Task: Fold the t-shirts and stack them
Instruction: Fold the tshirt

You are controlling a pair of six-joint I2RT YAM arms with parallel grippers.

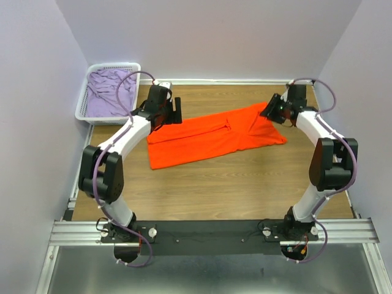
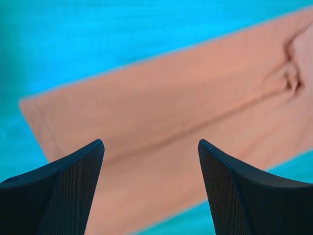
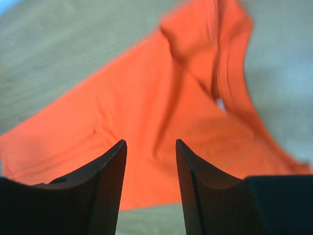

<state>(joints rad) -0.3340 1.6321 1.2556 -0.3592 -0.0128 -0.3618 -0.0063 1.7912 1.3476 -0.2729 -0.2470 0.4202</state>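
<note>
The orange t-shirt (image 1: pixel 214 136) lies folded lengthwise into a long strip across the middle of the wooden table. My left gripper (image 1: pixel 173 111) hovers open above its far left end; in the left wrist view the shirt (image 2: pixel 171 107) looks pale orange under the open jaws (image 2: pixel 151 145). My right gripper (image 1: pixel 269 113) hovers half open over the shirt's right end, and its wrist view shows the orange cloth (image 3: pixel 146 117) with sleeve folds below the jaws (image 3: pixel 151 143). The lilac t-shirt (image 1: pixel 110 92) lies crumpled in the white basket.
The white lattice basket (image 1: pixel 83 105) stands at the table's far left corner, against the wall. Grey walls close in the left, back and right sides. A metal rail (image 1: pixel 208 233) carries both arm bases at the near edge.
</note>
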